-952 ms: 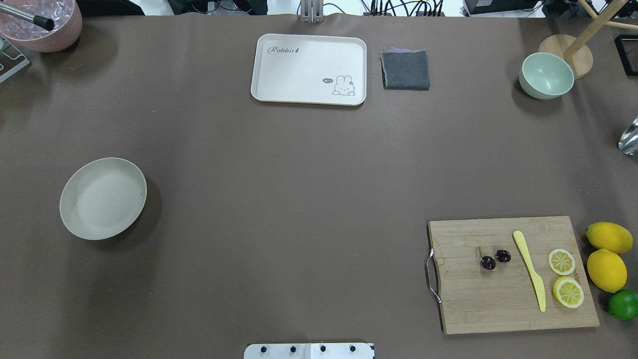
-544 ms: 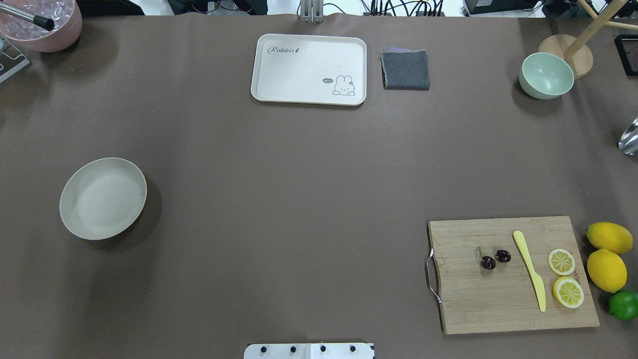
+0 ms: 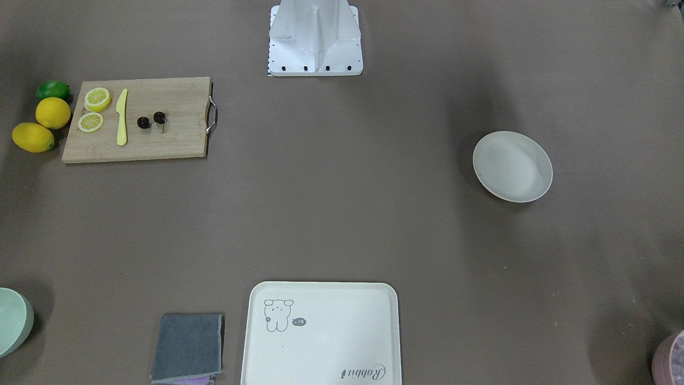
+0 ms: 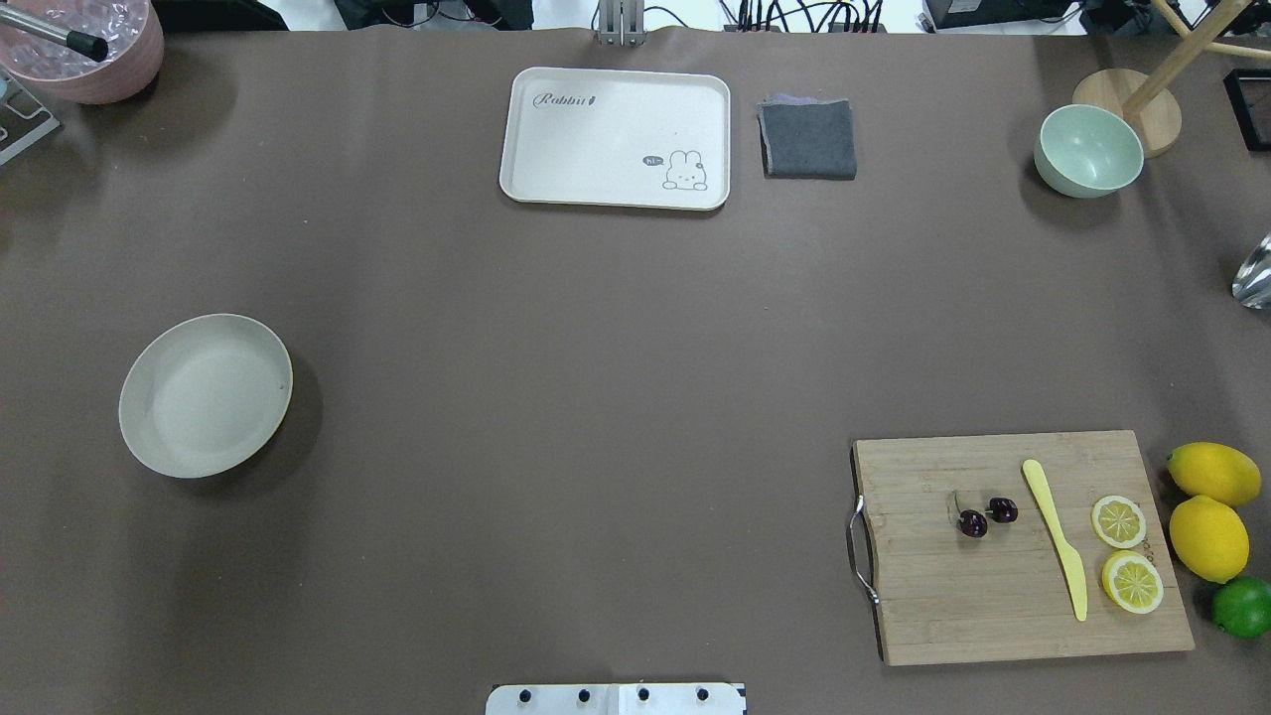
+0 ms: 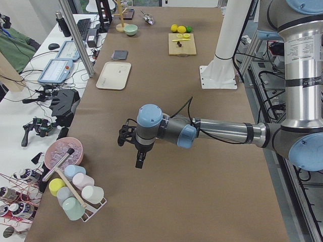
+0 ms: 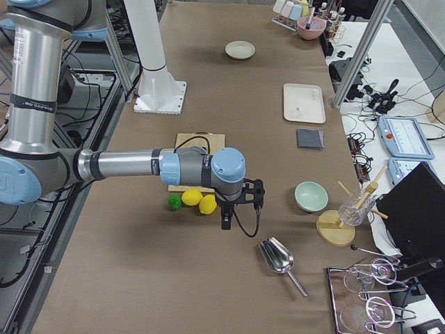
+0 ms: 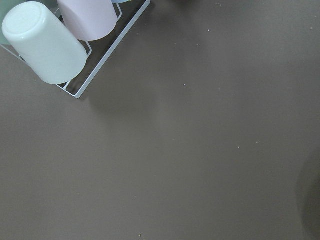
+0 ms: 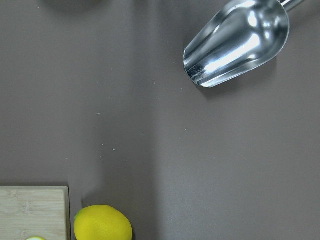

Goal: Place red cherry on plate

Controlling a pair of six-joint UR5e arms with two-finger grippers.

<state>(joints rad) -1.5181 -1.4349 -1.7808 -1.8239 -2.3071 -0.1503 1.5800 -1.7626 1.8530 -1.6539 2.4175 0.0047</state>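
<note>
The red cherry [image 4: 973,522] is a dark pair lying on the wooden cutting board [image 4: 933,596] at the near right, left of a yellow knife [image 4: 1055,536]. The front-facing view shows the same cherry [image 3: 143,122]. At the left of the table rests the off-white round plate [image 4: 204,395], with nothing in it. My left gripper [image 5: 138,159] hangs over bare table near the cup rack, seen only in the exterior left view. My right gripper [image 6: 225,218] hovers beside the lemons, seen only in the exterior right view. Whether either is open or shut I cannot tell.
Two lemon slices [image 4: 1119,520] lie on the board; two lemons [image 4: 1208,537] and a lime [image 4: 1242,607] sit by it. A cream tray [image 4: 616,137], grey cloth [image 4: 808,138] and green bowl [image 4: 1088,150] line the far edge. A metal scoop [image 8: 237,42] lies under the right wrist.
</note>
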